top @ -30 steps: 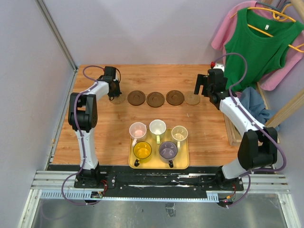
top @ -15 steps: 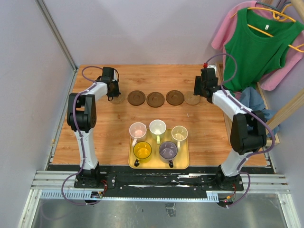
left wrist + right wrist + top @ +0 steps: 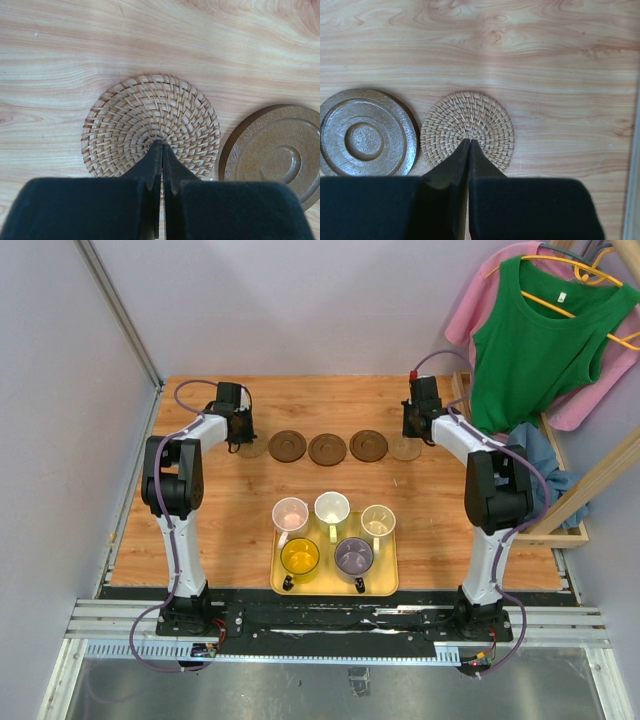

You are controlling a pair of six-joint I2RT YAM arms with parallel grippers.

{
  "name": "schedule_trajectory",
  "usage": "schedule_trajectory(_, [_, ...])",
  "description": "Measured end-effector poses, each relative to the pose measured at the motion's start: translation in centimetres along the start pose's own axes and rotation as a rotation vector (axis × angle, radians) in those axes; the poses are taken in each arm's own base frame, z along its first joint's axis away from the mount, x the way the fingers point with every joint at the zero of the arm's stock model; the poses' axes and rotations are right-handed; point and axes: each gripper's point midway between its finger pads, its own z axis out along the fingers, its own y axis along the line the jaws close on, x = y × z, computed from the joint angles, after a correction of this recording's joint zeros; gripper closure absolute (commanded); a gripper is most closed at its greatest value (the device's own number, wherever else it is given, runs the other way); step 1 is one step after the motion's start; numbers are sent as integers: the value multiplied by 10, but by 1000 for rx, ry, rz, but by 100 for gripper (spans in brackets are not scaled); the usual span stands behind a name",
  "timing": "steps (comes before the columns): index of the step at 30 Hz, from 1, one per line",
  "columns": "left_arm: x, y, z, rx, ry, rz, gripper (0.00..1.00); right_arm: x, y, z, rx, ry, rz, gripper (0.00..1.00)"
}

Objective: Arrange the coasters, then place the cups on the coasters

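— Well, what have we just seen change?
— Our right hand (image 3: 469,142). Its fingers stood apart a second ago, and now they are pressed together with nothing between them. The tips sit over the middle of the woven coaster (image 3: 467,120) past the far right corner of the yellow tray (image 3: 335,592). The arm has swung in over that spot too. Whether the tips touch the weave, we cannot tell.
— And our left hand (image 3: 157,145)?
— Unchanged: fingers together and empty, over the other woven coaster (image 3: 150,115) past the tray's far left corner.
— So where do we stand?
— We judge the arranging done. The two woven discs bracket three brown grooved coasters (image 3: 327,449) in one row on the tabletop (image 3: 200,530), beyond the tray's far edge, and none overlap. The five mugs (image 3: 353,556) are still on or at the tray, none on a coaster. We would turn to them next, and a hand must open first.
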Motion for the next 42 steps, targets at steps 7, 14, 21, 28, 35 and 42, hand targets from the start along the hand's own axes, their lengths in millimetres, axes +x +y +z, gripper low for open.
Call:
schedule_trajectory(7, [1, -2, 0, 2, 1, 2, 99, 24, 4, 20, -18, 71, -18, 99])
schedule_trajectory(14, [1, -1, 0, -1, 1, 2, 99, 21, 4, 30, -26, 76, -17, 99])
schedule_trajectory(21, [1, 1, 1, -16, -3, 3, 99, 33, -1, 38, -22, 113, -12, 99])
schedule_trajectory(28, [0, 3, 1, -26, -6, 3, 99, 34, -1, 38, -20, 115, -12, 99])
schedule_trajectory(35, [0, 4, 1, -34, -8, 1, 100, 35, -4, 39, -6, 116, -4, 99])
schedule_trajectory(42, [0, 4, 1, -35, -8, -1, 99, 37, -15, 37, 28, 115, 4, 99])
